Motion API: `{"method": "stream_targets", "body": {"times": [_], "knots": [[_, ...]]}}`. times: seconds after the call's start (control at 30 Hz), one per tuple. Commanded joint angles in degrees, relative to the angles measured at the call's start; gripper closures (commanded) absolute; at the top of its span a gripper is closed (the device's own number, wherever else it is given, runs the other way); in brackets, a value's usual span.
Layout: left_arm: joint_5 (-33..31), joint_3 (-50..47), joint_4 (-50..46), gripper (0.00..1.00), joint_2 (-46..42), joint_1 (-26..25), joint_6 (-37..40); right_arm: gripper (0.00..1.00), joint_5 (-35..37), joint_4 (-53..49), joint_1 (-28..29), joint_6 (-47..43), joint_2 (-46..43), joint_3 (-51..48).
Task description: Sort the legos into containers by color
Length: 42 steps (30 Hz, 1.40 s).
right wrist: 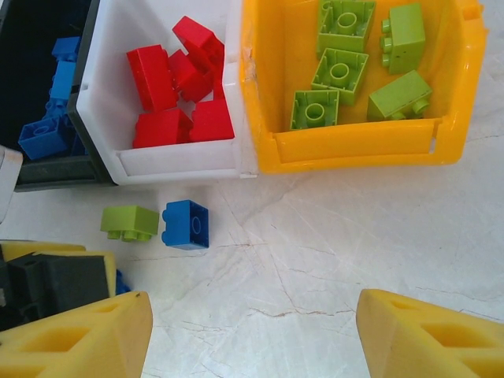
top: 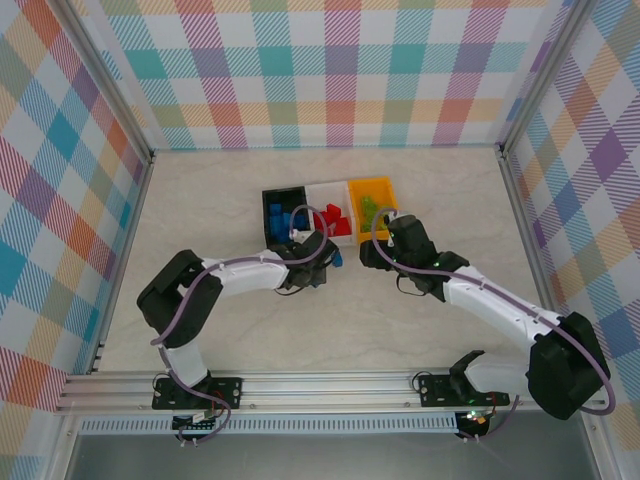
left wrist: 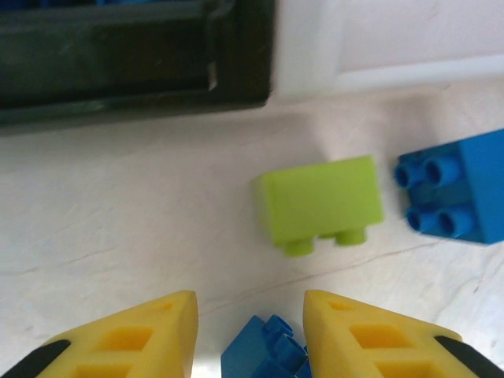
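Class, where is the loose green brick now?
Right wrist view: the green brick lies on the table, left of a blue brick, in front of the white bin.

The small lime-green plastic brick is smooth with a soft sheen, as is the blue plastic brick. The orange plastic bin and white plastic bin look glossy. The pale marbled tabletop is matt and finely veined. The silver metal rail looks brushed.
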Motion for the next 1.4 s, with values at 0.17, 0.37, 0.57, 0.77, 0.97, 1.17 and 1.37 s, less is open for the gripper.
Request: {"method": "stream_targets", "body": {"times": [0.17, 0.37, 0.57, 0.77, 0.97, 1.17, 1.37], "knots": [[-0.01, -4.87, -4.37, 0.39, -4.52, -0.69, -0.56, 0.31, -0.68, 1.51, -0.31, 0.7, -1.86, -0.54], [1.9, -4.9, -3.9, 0.55, -4.37, -1.45, -1.59, 0.31, -0.68, 1.66, -0.31, 1.02, -1.76, -0.54], [1.68, -5.66, -4.78, 0.69, -6.38, -1.93, -2.14, 0.31, -0.66, 1.72, -0.31, 1.04, -1.77, -0.38], [1.3, -6.21, -5.9, 0.77, -9.41, -2.3, -3.37, 0.31, -0.51, 1.9, -0.31, 1.17, -1.57, -0.31], [-1.15, -3.48, -9.62, 0.78, -13.01, -1.91, -2.24, 0.31, -0.51, 1.7, -0.31, 1.3, -2.02, -0.45], [-5.59, 5.84, -13.09, 0.78, -12.55, 4.9, 2.76, 0.31, -0.51, 1.66, -0.31, 1.24, -2.52, -0.63], [-8.17, 17.51, -13.13, 0.78, -2.98, 11.72, 6.36, 0.31, -0.68, 1.8, -0.33, 1.53, -2.28, -0.89]]}}
